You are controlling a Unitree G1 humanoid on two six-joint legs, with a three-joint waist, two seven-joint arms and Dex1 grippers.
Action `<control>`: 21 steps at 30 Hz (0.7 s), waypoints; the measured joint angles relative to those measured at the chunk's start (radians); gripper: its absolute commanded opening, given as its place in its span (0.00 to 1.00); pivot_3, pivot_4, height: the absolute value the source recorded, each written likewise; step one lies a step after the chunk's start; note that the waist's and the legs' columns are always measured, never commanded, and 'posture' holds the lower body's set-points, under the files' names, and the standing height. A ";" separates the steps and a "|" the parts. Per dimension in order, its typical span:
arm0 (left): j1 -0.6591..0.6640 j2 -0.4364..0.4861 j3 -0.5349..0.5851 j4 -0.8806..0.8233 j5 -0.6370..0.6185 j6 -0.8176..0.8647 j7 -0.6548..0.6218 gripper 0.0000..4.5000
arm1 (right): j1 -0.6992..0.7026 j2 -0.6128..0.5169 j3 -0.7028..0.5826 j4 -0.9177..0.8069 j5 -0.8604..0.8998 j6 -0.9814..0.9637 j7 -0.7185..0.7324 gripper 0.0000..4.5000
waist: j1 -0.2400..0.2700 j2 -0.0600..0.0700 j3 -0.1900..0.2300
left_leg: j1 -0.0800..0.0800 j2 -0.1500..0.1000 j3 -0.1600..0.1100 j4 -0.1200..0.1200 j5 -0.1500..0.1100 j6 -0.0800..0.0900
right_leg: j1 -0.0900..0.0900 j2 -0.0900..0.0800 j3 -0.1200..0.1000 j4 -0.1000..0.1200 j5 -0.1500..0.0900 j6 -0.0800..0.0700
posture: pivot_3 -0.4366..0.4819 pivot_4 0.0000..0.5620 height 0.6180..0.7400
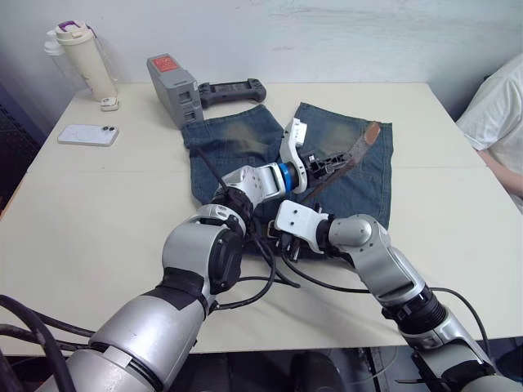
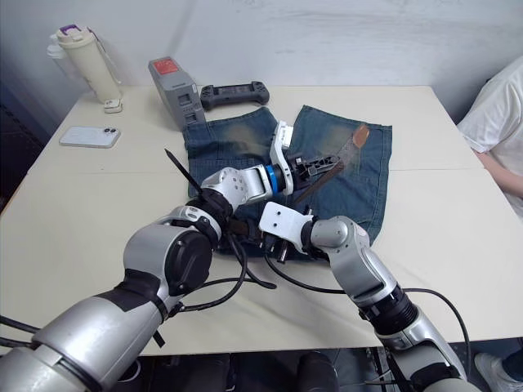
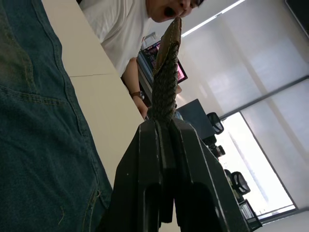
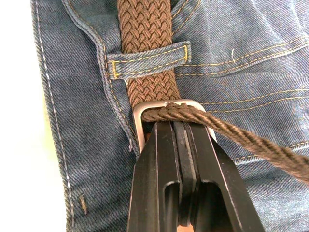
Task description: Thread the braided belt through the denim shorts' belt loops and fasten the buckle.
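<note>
The belt already runs under at least one of the belt loops (image 4: 148, 59), and its free end has gone through the buckle (image 4: 171, 108), so the step in hand looks like fastening. To do it well, the near hand should pin the buckle flat against the waistband while the far hand draws the free end straight along the belt's own line, not upward, so the frame does not tip and the pin can find a gap in the weave.

Nearest, at the near edge of the denim shorts (image 1: 237, 143) on the surface (image 1: 122, 204), the right hand (image 4: 176, 126) has its fingers pressed together at the buckle frame, pinching it where the braided belt (image 4: 149, 29) crosses.

Farther off, above the middle of the shorts, the left hand (image 1: 327, 166) is clamped on the belt's free length, lifted off the cloth. The tan tip (image 1: 373, 132) reaches toward the far right leg of the shorts.
</note>
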 measured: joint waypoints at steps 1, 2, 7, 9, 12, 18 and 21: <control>-0.009 0.002 0.004 0.000 0.000 0.000 0.000 0.00 | 0.000 0.000 0.000 0.000 0.000 0.000 0.002 0.01 | 0.000 0.000 0.000 | 0.000 0.000 0.000 0.000 0.000 0.000 | 0.000 0.000 0.000 0.000 0.000 0.000 | 0.48 0.27 1.00; -0.013 0.003 0.005 0.000 0.000 0.000 0.000 0.00 | 0.000 0.000 0.000 0.000 -0.001 0.000 0.004 0.01 | 0.000 0.000 0.000 | 0.000 0.000 0.000 0.000 0.000 0.000 | 0.000 0.000 0.000 0.000 0.000 0.000 | 0.48 0.27 1.00; -0.020 -0.008 0.036 0.007 0.000 -0.010 0.014 0.00 | -0.005 -0.001 0.000 0.001 -0.006 -0.001 0.020 0.01 | 0.000 0.000 0.000 | 0.000 0.000 0.000 0.000 0.000 0.000 | 0.000 0.000 0.000 -0.001 0.000 0.000 | 0.48 0.27 1.00; -0.037 -0.015 0.047 0.009 0.000 -0.018 0.027 0.00 | -0.005 -0.001 0.000 0.001 -0.006 -0.002 0.022 0.01 | 0.001 0.000 0.000 | 0.000 0.000 0.000 0.000 0.000 0.000 | 0.000 0.000 0.000 -0.001 0.000 0.000 | 0.48 0.27 1.00; -0.046 -0.016 0.060 0.009 0.001 -0.027 0.035 0.00 | -0.005 0.000 0.000 0.002 -0.007 -0.007 0.023 0.01 | 0.001 0.000 0.000 | 0.000 0.000 0.000 0.000 -0.001 0.000 | 0.000 0.000 0.000 -0.001 0.000 0.000 | 0.48 0.27 1.00; -0.046 0.030 0.063 0.011 0.001 0.005 0.014 0.00 | -0.004 -0.003 0.000 0.004 -0.008 -0.022 0.023 0.01 | 0.000 0.000 0.000 | 0.000 0.000 0.000 -0.001 -0.001 0.000 | 0.000 0.000 0.000 -0.001 0.000 0.001 | 0.48 0.27 1.00; -0.043 0.078 0.060 0.007 0.001 0.046 -0.024 0.00 | -0.001 -0.005 0.000 0.006 -0.006 -0.034 0.023 0.01 | -0.001 0.000 0.000 | 0.000 0.000 0.000 -0.001 -0.001 0.000 | 0.000 0.000 0.000 -0.001 0.000 0.001 | 0.48 0.27 1.00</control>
